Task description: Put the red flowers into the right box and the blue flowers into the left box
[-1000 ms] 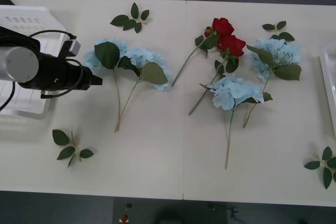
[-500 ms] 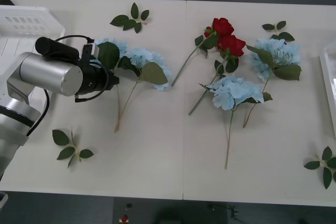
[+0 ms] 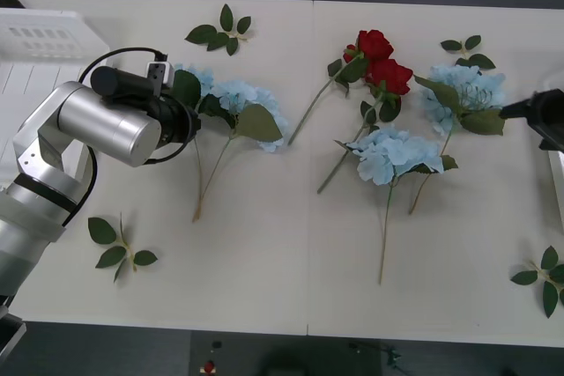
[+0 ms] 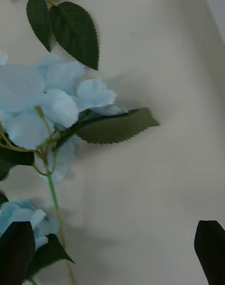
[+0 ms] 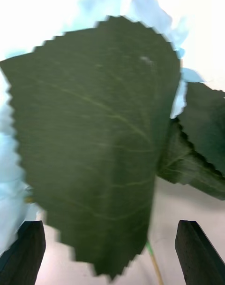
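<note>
Left hand (image 3: 192, 121) just slid off the left box (image 3: 35, 41) onto the far-left blue flowers (image 3: 233, 99), fingers spread, nothing grabbed. Right hand (image 3: 515, 110) popped in, released too. All flowers are on the desk (image 3: 264, 253); grab looks next.

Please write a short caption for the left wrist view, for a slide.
Open left gripper poised close over a broad dark leaf of the blue flowers.

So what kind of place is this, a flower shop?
Probably a robot test lab, not a shop: fake pale blue hydrangeas and deep red roses lie on a plain white table beside a white slotted plastic basket.
</note>
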Available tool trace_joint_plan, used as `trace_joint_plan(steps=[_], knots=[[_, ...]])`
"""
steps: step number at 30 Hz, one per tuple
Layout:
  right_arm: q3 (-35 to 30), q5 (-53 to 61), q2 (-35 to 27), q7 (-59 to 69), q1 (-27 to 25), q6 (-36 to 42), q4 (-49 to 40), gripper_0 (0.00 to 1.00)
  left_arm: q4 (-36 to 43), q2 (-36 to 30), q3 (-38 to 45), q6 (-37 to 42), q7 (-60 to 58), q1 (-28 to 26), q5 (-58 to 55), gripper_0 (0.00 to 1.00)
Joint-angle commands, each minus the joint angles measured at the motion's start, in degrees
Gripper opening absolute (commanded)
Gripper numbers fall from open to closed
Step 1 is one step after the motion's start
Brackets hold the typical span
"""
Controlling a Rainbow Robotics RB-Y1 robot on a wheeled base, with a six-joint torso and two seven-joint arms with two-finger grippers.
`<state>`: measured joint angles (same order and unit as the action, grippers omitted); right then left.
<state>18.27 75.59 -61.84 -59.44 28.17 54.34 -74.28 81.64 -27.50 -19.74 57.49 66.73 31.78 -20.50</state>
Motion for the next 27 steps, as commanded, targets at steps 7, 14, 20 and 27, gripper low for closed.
trace_joint_plan(steps=[7, 14, 20, 27], knots=[[0.19, -28.4, 16.58, 23.05, 12.52, 12.9, -1.4, 1.0, -6.67, 3.06, -1.79, -3.88, -2.05, 3.9, 0.11, 0.8], [10.47, -45.36, 22.73, 27.27, 17.27, 12.9, 4.49, 1.0, -12.38, 5.44, -1.88, -7.39, -1.43, 4.17, 0.72, 0.59], [13.55, -46.33, 24.84, 26.92, 18.94, 9.91, 10.82, 1.0, -13.61, 5.87, -3.28, -7.57, -1.08, 4.08, 2.3, 0.0], [13.9, -46.33, 25.63, 27.1, 18.94, 9.38, 12.14, 0.6, -12.29, 5.17, -3.55, -7.57, -1.17, 3.38, 1.78, 0.0]])
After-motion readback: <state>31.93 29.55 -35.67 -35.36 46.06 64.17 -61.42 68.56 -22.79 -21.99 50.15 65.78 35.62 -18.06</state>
